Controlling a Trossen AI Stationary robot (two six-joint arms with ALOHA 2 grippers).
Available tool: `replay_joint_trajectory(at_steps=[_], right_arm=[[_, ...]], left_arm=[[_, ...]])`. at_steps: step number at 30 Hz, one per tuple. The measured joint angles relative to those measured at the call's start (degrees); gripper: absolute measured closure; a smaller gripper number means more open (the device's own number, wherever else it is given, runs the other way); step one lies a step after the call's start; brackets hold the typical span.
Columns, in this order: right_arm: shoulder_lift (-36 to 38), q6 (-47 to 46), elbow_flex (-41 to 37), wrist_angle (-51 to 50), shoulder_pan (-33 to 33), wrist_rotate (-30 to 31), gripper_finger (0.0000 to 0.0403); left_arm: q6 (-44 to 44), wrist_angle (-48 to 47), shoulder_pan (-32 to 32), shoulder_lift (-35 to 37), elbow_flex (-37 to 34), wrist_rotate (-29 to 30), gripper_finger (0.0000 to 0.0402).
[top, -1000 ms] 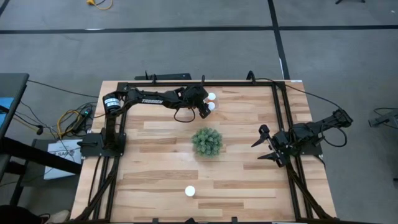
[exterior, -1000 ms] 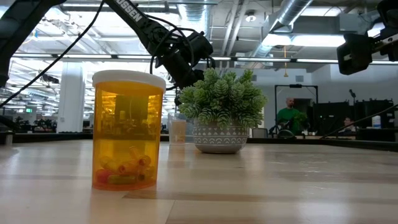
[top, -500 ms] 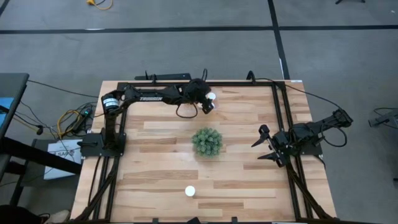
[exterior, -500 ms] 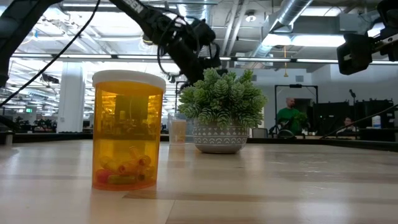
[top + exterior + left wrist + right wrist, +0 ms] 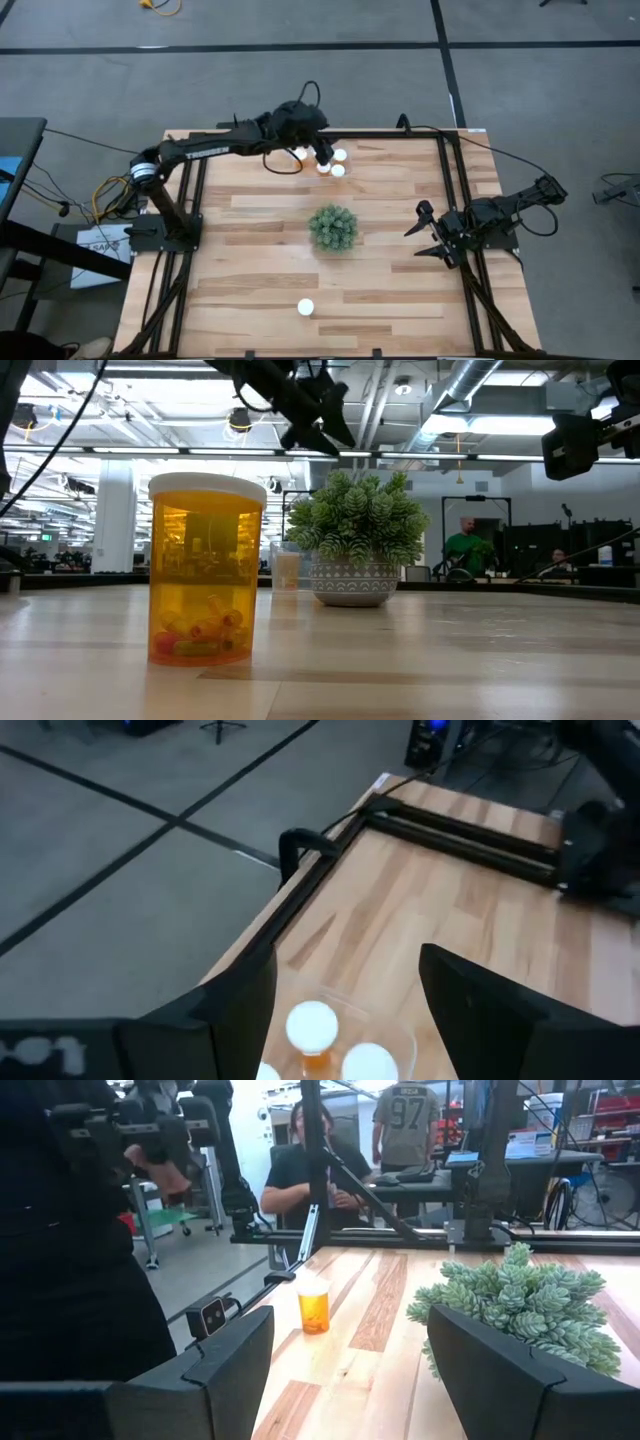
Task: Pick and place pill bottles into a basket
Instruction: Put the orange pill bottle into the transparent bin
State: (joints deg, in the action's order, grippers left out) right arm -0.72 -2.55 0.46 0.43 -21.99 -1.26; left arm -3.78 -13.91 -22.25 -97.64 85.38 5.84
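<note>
From the high view I see my left gripper (image 5: 318, 150) raised over the table's far edge, near its middle, with white caps of pill bottles (image 5: 338, 170) clustered just beneath and beside it. I cannot make out the basket's clear walls from up here. One lone bottle (image 5: 306, 308) stands well apart near the table's (image 5: 250, 250) near edge, on the other side of the green plant (image 5: 333, 228). My right gripper (image 5: 428, 232) waits at the right edge with its fingers spread and empty.

In the low view that lone bottle (image 5: 206, 568) stands upright, long axis vertical, white cap on top, pills inside. The plant (image 5: 357, 538) sits behind it, and the left arm hangs high above both.

The left wrist view looks down past my parted, empty fingers (image 5: 470, 1010) at the basket (image 5: 345, 1040), a faint clear tray near the table's far edge holding capped bottles (image 5: 312, 1028) upright.

The right wrist view shows the same lone bottle (image 5: 314, 1306) beyond my open fingers (image 5: 500, 1360), with the plant (image 5: 520, 1305) beside.

My judgement: the remaining bottle lies toward the near edge, well away from the left gripper, with the plant between. Neither arm is plainly nearer, so I would approach from above and close on it across its width.
</note>
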Motion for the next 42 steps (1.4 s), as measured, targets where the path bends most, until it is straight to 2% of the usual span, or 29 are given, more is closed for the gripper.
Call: replay_joint_trajectory(at_steps=[6,15,21,31,42], right_arm=[[0.01,-0.01,-0.01,0.0,0.01,0.0,0.0143],[-0.01,-0.01,0.01,0.0,0.01,0.0,0.0143],[0.01,-0.01,0.01,0.0,0.0,0.0,0.0143],[0.0,-0.01,0.01,0.0,0.01,0.0,0.0143],[0.0,0.0,-0.01,0.0,0.01,0.0,0.0143]], left_arm=[[6.19,-7.89,2.31,0.3,0.0,-1.08,0.0166],[13.78,-18.05,7.07,0.06,-0.41,-14.53,0.0166],[14.54,-25.07,9.68,0.06,-0.41,-19.92,0.0166],[15.75,-35.62,18.32,0.06,-0.41,-20.5,0.0166],[14.25,-44.89,27.31,0.06,-0.41,-14.52,0.0166]])
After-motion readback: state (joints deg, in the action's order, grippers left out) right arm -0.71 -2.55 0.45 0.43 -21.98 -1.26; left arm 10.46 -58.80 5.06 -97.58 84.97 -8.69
